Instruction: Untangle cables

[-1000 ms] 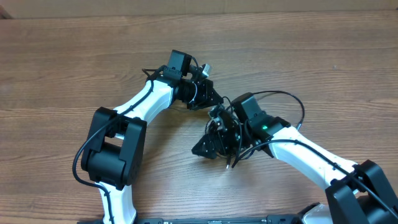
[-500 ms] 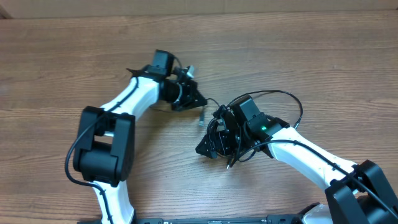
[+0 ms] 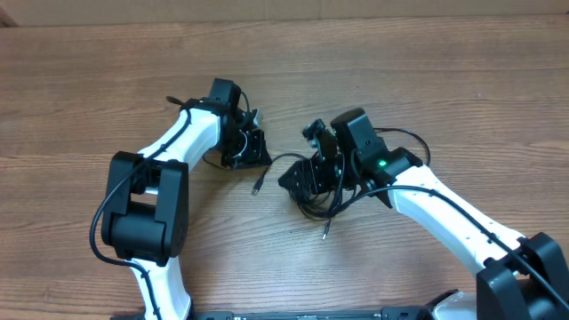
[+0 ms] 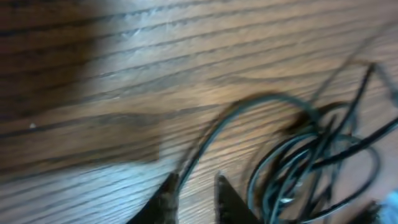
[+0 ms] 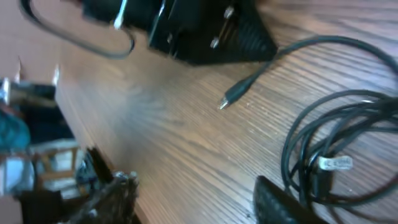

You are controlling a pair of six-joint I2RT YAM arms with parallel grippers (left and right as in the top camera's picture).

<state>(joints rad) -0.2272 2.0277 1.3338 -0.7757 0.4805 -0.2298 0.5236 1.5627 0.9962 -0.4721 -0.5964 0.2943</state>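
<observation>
Cables [image 5: 329, 155] bunched at spread right fingers [image 5: 286, 202]; loose plug [image 5: 231, 99] near left fingers [image 4: 231, 200].

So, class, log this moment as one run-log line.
left gripper: jaws slightly apart | right gripper: jaws apart, beside cable bundle | loose plug: lying free on table, near left gripper

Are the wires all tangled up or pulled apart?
Mostly tangled: the cables sit looped over each other in one bunch. Two plug ends stick out of it.
</observation>
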